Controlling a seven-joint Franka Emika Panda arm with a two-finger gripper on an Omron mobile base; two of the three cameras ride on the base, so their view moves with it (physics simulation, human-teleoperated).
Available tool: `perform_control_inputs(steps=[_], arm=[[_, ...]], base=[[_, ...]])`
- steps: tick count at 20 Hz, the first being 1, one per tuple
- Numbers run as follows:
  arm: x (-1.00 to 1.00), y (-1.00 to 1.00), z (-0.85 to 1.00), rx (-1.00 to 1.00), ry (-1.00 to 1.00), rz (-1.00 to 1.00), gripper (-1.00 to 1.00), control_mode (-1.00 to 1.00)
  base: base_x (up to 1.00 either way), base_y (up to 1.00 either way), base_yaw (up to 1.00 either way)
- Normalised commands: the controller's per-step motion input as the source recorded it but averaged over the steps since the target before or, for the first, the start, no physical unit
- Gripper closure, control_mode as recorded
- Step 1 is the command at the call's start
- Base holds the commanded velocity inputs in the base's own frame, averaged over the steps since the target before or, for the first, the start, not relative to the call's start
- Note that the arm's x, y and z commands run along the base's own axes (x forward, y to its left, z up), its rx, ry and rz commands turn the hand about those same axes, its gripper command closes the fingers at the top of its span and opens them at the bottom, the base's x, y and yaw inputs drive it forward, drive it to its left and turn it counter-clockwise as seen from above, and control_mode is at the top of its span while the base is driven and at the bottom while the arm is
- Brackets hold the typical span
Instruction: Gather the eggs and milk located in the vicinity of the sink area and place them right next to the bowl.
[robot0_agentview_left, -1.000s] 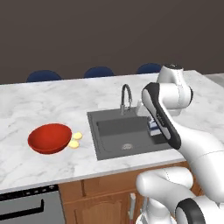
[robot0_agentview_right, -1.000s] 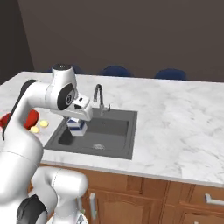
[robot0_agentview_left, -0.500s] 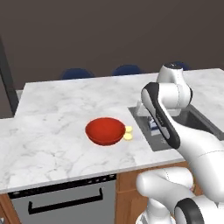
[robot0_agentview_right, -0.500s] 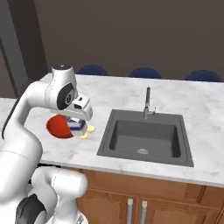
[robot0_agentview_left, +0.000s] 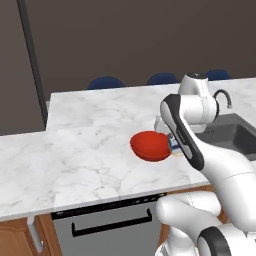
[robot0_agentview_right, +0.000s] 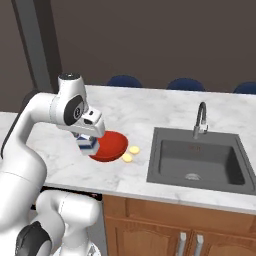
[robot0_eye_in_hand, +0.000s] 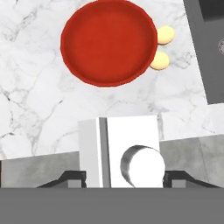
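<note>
A kitchen: marble counter (robot0_agentview_right: 150, 112), recessed sink (robot0_agentview_right: 197, 160) with faucet (robot0_agentview_right: 200, 119), wooden cabinets (robot0_agentview_right: 165, 225), and an oven (robot0_agentview_left: 107, 227) below.

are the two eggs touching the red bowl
Touching, as far as the hand view shows: both eggs sit tight against the rim of the bowl with no marble showing between.

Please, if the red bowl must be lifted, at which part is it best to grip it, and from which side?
Probably the rim of the red bowl, taken from above with one finger inside and one outside, since it looks too wide and shallow to span. Choose the rim away from the two eggs, which lie close beside its sink-facing side.
</note>
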Motion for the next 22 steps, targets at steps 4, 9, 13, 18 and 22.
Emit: perform_control_inputs(steps=[4, 9, 13, 18, 22], arm=[[0.00, 0.00, 0.00, 0.00, 0.00, 0.00, 1.00, 1.00], [0.00, 0.00, 0.00, 0.00, 0.00, 0.00, 1.00, 1.00], [0.00, 0.00, 0.00, 0.00, 0.00, 0.00, 1.00, 1.00], [0.00, 0.00, 0.00, 0.00, 0.00, 0.00, 1.00, 1.00], [0.00, 0.00, 0.00, 0.00, 0.00, 0.00, 1.00, 1.00]], base=[[0.11, 0.27, 0.00], [0.27, 0.31, 0.00], [0.49, 0.29, 0.00], [0.72, 0.33, -0.01], [0.36, 0.19, 0.00]])
